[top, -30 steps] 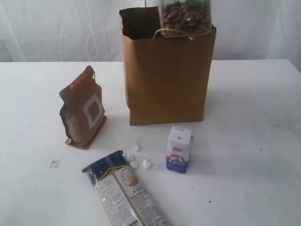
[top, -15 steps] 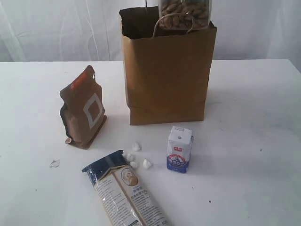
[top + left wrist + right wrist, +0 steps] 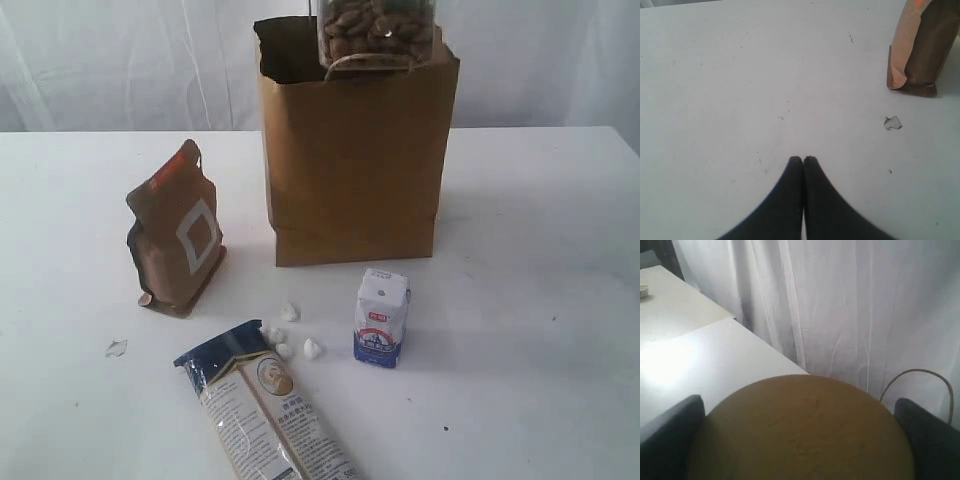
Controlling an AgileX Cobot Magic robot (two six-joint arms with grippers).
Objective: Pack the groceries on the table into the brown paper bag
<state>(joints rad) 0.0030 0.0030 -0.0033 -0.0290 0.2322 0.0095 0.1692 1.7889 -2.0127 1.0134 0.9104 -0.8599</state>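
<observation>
Left end effector (image 3: 803,161) is hanging over the desk (image 3: 740,75), its fingers clenched together on nothing. Right end effector (image 3: 800,440) is grasping the tan-lidded clear jar (image 3: 378,30) from both sides and holding it, full of brown nuts, at the open mouth of the upright brown paper bag (image 3: 350,160).

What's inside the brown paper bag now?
At the open mouth of the brown paper bag, only its dark inner wall shows. The tan-lidded clear jar hangs over that mouth. Anything lower inside is hidden by the front wall.
</observation>
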